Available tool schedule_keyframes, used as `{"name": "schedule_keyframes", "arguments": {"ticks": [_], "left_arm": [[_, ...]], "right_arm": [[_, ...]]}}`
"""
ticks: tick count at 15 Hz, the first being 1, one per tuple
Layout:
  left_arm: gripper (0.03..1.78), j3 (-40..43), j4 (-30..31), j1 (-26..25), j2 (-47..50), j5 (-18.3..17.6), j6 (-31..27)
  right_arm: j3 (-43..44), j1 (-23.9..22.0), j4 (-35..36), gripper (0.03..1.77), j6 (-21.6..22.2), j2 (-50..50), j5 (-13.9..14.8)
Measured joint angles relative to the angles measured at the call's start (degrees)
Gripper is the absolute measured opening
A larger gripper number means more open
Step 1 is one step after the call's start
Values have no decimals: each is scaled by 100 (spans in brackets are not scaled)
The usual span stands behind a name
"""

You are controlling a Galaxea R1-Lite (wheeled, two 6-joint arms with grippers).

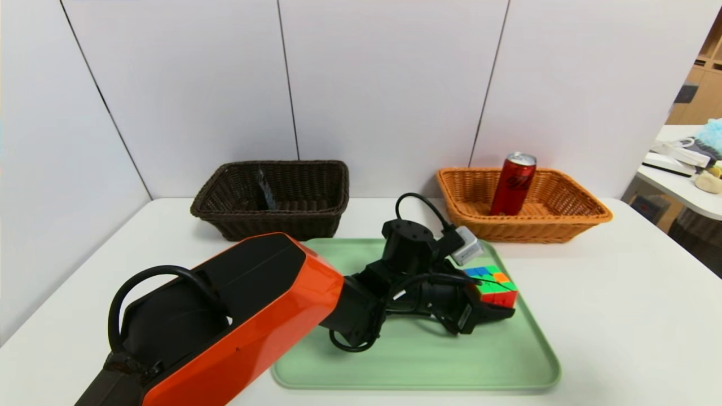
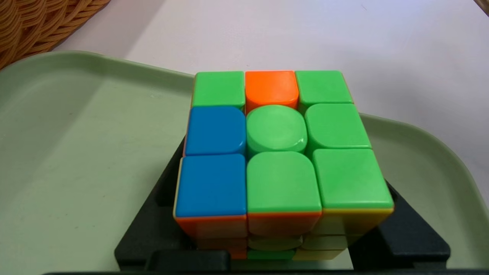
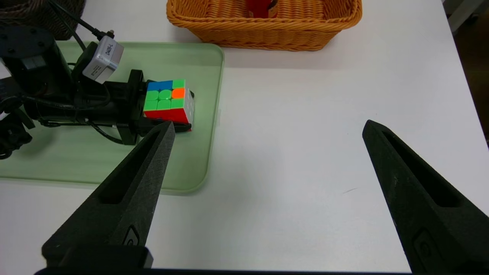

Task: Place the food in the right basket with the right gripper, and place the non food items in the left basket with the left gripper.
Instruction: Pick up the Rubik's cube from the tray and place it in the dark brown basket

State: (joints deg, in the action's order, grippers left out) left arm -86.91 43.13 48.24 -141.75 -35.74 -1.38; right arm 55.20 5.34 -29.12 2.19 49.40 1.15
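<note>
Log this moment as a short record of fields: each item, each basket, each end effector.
can: upright in the orange-tan basket; can
tube: black tube leaning inside the dark brown basket
cube: puzzle cube on the green tray
left end effector: fingers on either side of the cube
right end effector: open, above bare table

Left gripper (image 1: 496, 304) at the puzzle cube (image 1: 492, 283)
Its fingers flank the cube on the green tray (image 1: 417, 361); the red can (image 1: 513, 184) stands in the orange-tan basket (image 1: 569, 217).
</note>
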Motion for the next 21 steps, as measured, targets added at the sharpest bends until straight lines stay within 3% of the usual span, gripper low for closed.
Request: {"name": "schedule_keyframes", "arguments": {"ticks": [2,8,11,14,18,21], "left_arm": [[100,-27,-11,-1,2,99,12],[100,-323,-474,-12,473,956,449],[100,-929,-1334,-127,975,1788,823],[100,-1480,-2483,-602,1485,2505,868],[100,-2131,-3493,-1321,1963,3054,887],[100,-2213,-4313,-1803,2364,3178,884]], "right_arm": [[-21,0,0,169,-9,5,-5],[-88,0,0,169,-2,-1,0],[-200,-13,2,169,0,-6,-5],[-239,-11,22,169,-9,10,-16],[-245,-9,29,169,-16,16,-60],[-230,-9,27,169,-18,13,-66]]}}
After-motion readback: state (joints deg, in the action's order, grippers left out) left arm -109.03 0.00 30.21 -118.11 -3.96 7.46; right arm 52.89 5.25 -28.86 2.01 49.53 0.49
